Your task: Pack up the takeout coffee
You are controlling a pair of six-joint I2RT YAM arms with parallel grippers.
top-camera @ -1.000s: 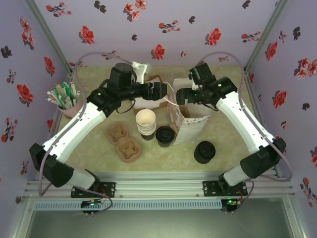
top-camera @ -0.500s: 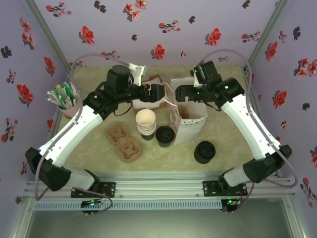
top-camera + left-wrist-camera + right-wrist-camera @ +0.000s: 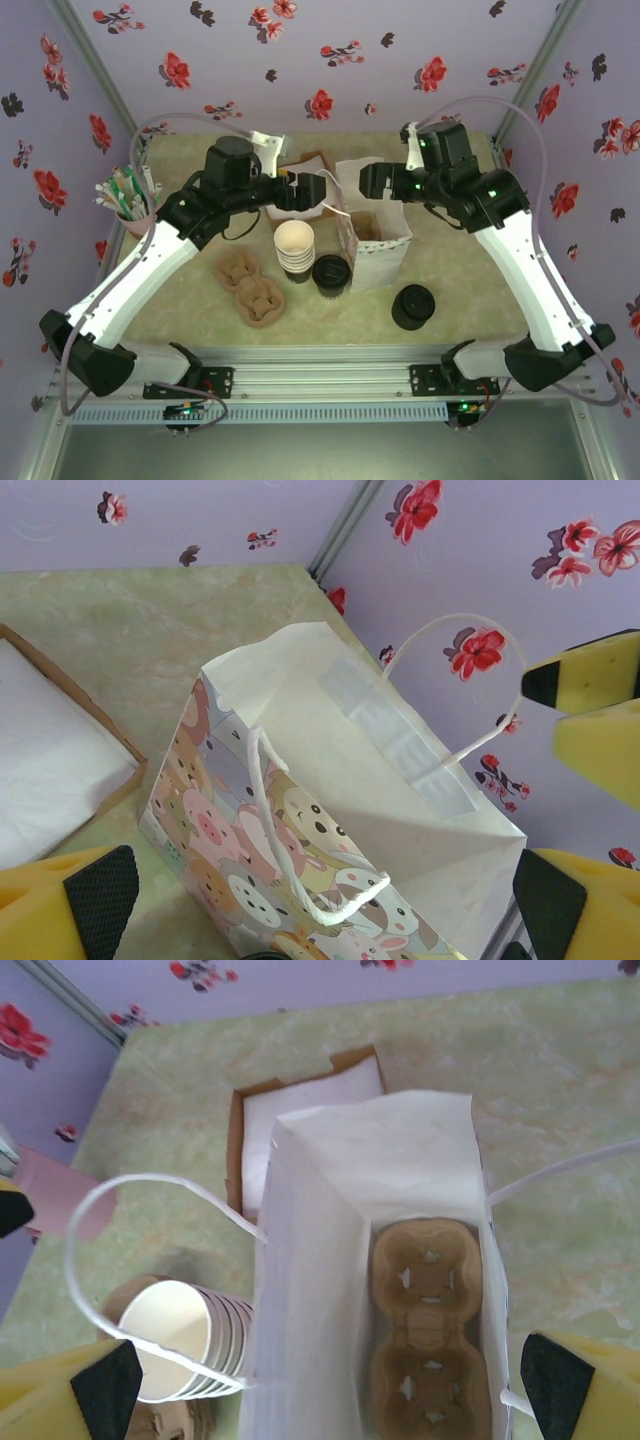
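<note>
Dark paper coffee cup with round black plastic lid point(image 3: 332, 273) stands below the left gripper point(image 3: 322, 190), toward its base, beside the white paper bag point(image 3: 385, 250). Both grippers' fingers are apart, holding nothing. The right gripper point(image 3: 368, 182) could catch a string handle point(image 3: 462, 617) and tip the bag.

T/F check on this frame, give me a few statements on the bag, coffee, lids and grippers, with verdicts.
1. The paper bag stands open with a cup carrier in its bottom. True.
2. The takeout coffee is inside the bag. False: it stands on the table beside the bag, next to the stack of cups.
3. The left gripper and right gripper are both open. True.
4. The pile of lids sits left of the stack of cups. False: it sits on the other side, to the right of the bag.
</note>
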